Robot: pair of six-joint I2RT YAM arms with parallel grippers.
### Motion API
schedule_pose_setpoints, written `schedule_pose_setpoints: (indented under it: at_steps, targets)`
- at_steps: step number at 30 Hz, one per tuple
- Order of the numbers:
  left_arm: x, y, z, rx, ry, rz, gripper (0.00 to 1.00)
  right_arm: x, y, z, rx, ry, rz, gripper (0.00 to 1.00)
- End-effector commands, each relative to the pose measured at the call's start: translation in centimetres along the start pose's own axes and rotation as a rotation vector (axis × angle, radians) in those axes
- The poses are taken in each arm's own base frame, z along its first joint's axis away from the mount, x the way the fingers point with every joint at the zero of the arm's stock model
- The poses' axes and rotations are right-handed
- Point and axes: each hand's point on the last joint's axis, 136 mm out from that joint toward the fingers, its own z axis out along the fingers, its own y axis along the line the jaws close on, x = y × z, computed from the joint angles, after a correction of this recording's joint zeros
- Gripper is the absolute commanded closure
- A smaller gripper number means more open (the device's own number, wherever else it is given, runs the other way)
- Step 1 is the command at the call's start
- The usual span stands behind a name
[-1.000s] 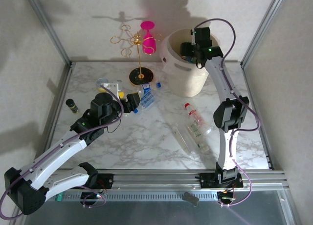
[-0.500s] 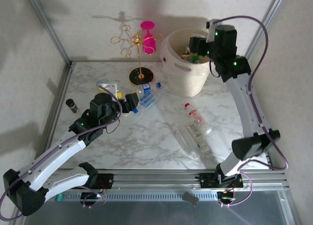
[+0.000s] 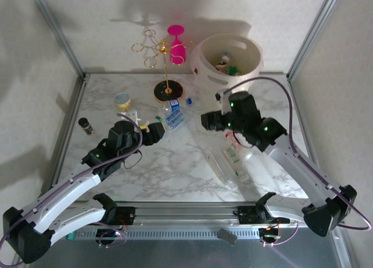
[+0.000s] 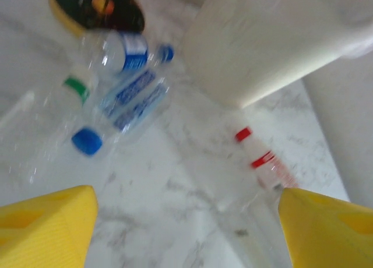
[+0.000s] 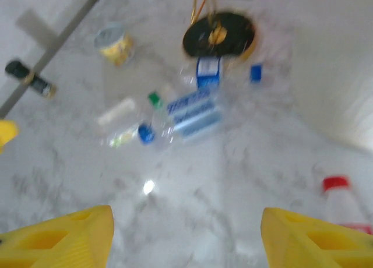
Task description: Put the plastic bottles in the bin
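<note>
Dark vial (image 3: 86,126): far left of the surface (image 3: 175,163), close to the frame rail; small and blurred in the right wrist view (image 5: 28,78).
Yellow tub (image 3: 122,100): upright, just right of the vial and apart from it.
Left end effector (image 3: 157,131): well above the marble left of centre, released, fingers spread wide with nothing between them; in the left wrist view (image 4: 186,221), yellow fingers (image 4: 46,221) sit at both lower corners with bare marble between.
Blue-labelled bottles (image 3: 173,113): clear, lying on their sides in a small cluster just right of the left end effector, not touched by it; blue caps and a green cap among them in the left wrist view (image 4: 125,96); blurred in the right wrist view (image 5: 195,113).
Wire stand (image 3: 168,90): gold, on a round black base just behind the cluster, with a pink glass (image 3: 177,43) hung from it.
Right end effector (image 3: 208,121): above the middle of the surface, released, yellow fingers wide apart and holding nothing in the right wrist view (image 5: 186,233).
Bin (image 3: 201,70): upright at the far edge, right of the stand; a few bottles already inside, details too small to tell; pale wall at the top of the left wrist view (image 4: 274,41).
Red-capped bottle (image 3: 232,138): clear, lying on the surface in front of the bin, beneath the right arm; visible in the left wrist view (image 4: 262,160).
Green-labelled bottle (image 3: 235,158): clear, lying just nearer than the red-capped one, well outside the bin.
</note>
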Motion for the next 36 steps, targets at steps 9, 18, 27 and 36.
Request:
schedule_pose_setpoints:
  at_steps: [9, 18, 27, 36]
  targets:
    - [2.1, 0.2, 1.2, -0.008, 0.101, -0.008, 0.2, 14.8, -2.8, 3.3, 0.234, 0.364, 0.071, 0.36]
    - [2.4, -0.2, 1.6, -0.005, 0.134, 0.027, 0.2, 18.8, -5.3, 5.0, 0.389, 0.462, 0.023, 0.35]
    - [2.7, -0.1, 1.4, 0.001, 0.143, 0.044, 0.2, 20.4, -7.0, 5.9, 0.495, 0.506, 0.005, 0.31]
    - [2.9, 0.0, 1.5, -0.001, 0.151, 0.061, 0.2, 22.1, -6.8, 6.9, 0.486, 0.567, -0.022, 0.29]
